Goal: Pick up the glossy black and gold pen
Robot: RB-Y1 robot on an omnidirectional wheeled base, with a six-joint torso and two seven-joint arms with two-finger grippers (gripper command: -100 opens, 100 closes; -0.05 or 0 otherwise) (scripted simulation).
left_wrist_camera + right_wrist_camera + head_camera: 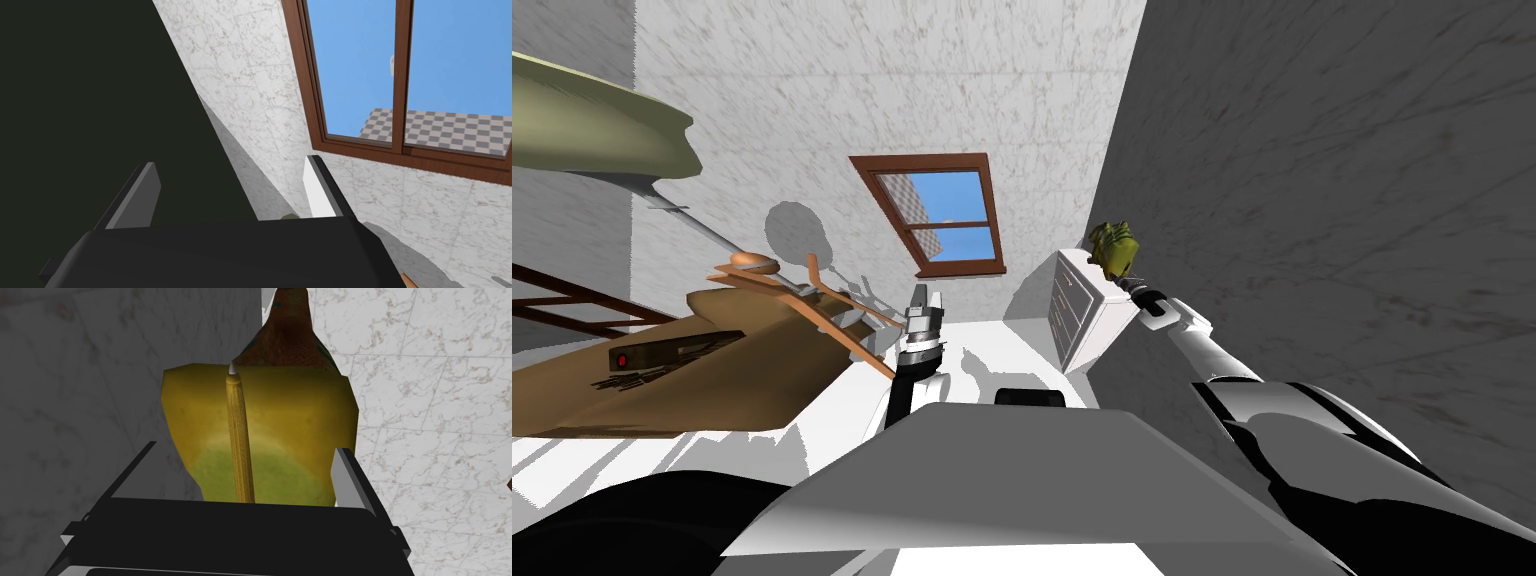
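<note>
**Item:** pen (pixel 239 438), slim, showing gold-ochre with a pale pointed tip.
**Axis:** it is running straight away from the right end effector (pixel 245 448), with the tip pointing away from the dark body.
**Location:** it is lying midway between the two fingers, which are standing spread wide and touching neither side of it.
**Behind it:** a blocky yellow-green object (pixel 295 413), brown-red at its far end, is sitting directly behind the pen. Whether the two are touching cannot be told.
**Support:** in the head view that object is resting on top of a white drawer cabinet (pixel 1077 318).
**Left end effector** (pixel 928 295): it is hanging between cabinet and bench, fingers spread, gripping nothing.
**Also:** a brown bench (pixel 742 390) is carrying a dark box with a red spot (pixel 652 353).
</note>
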